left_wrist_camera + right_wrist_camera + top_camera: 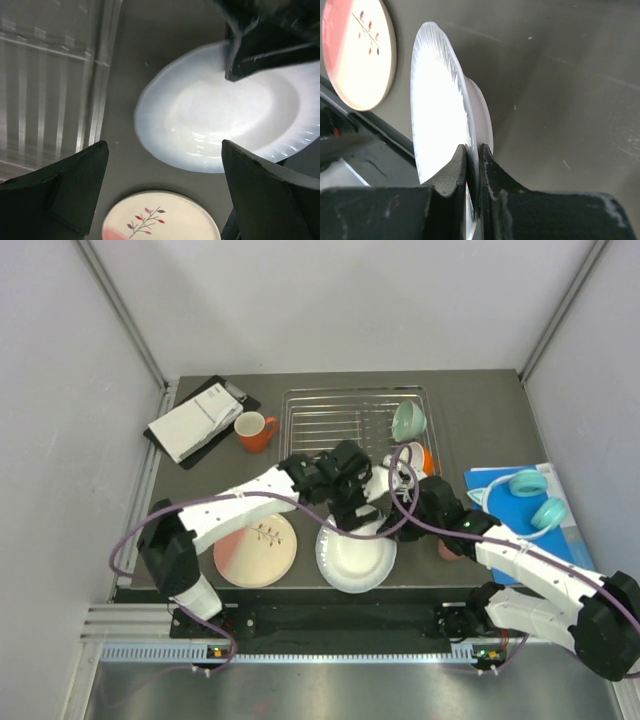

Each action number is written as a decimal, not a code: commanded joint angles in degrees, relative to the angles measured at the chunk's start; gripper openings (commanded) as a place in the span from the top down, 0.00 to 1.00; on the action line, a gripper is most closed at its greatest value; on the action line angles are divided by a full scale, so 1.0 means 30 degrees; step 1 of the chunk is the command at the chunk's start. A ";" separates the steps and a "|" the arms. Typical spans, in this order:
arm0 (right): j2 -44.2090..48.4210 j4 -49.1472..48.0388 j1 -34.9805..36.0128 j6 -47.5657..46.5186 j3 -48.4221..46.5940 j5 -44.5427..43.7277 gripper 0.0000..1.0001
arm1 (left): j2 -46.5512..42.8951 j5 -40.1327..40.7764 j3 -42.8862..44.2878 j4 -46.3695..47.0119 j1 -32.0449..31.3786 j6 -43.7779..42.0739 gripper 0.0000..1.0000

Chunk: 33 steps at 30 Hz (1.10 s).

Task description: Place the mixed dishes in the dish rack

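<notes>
Item: white plate (355,558), on table (472,425) at near middle, just beside pink plate (255,550), near front edge of rack (335,418); not yet loaded.
Grip: right gripper (472,150) clenched on white plate's rim, one finger over and one under; thin edge hold only, nothing under the centre.
Lift status: cannot tell whether plate is clear of table; looks tilted in right wrist view.
Left gripper: (164,146) released, jaws wide, holding nothing; hovering above white plate, between it and rack.
Step judged: raising white plate and carrying it to rack.
Method advised: raise slowly, rim-first, until plate stands near upright; keep clamp firm and wrist steady, as glazed rim likely to slip or swing. Clear left gripper from the path, or bring it to the opposite rim as support. Lower edge between two bars, release only once seated.
Risk: slippage from pinch; knock against left gripper, close overhead; scrape against pink plate alongside.
Rack contents: bowl (407,422) at far right corner; bars at left and middle appear open, better target.
Outstanding: pink plate flat on table; mug (255,431) left of rack, beside booklet (195,422).
</notes>
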<state>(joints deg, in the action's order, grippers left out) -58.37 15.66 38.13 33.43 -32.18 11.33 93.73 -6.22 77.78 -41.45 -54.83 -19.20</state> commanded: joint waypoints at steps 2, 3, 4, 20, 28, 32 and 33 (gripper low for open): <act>0.1554 0.1893 0.0297 -0.3692 -0.2833 -0.0553 1.00 | -0.2561 -0.0797 0.5677 -0.3785 0.1486 -0.0103 0.01; 0.1672 0.2276 0.0530 -0.4195 -0.3532 -0.0932 1.00 | -0.2737 -0.0943 0.7135 -0.4283 0.2272 -0.0132 0.01; 0.1818 0.2512 0.0706 -0.4664 -0.3858 -0.1168 1.00 | -0.2826 -0.1148 0.7730 -0.4810 0.2744 -0.0075 0.01; 0.0004 0.5010 0.5660 -1.4271 -1.3763 -1.3259 1.00 | -0.7541 -0.4604 0.4813 -0.3760 1.5074 0.4232 0.01; -0.1635 -0.3219 0.5747 -2.5009 -1.4146 -1.6726 1.00 | -0.7983 -0.7827 0.1206 -0.4200 1.9591 0.3735 0.01; -0.3012 -0.9069 0.5747 -2.9970 -1.2978 -1.6114 1.00 | -0.8187 -0.8268 -0.0257 -0.3557 2.0764 0.3617 0.01; -0.3275 -1.0392 0.5747 -3.1141 -1.2625 -1.6083 1.00 | -0.8188 -0.8472 -0.0494 -0.3411 2.0969 0.3675 0.01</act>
<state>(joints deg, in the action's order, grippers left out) -66.70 13.85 54.74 -39.03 -70.41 -34.74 71.13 -26.55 78.94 -54.02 5.78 -8.21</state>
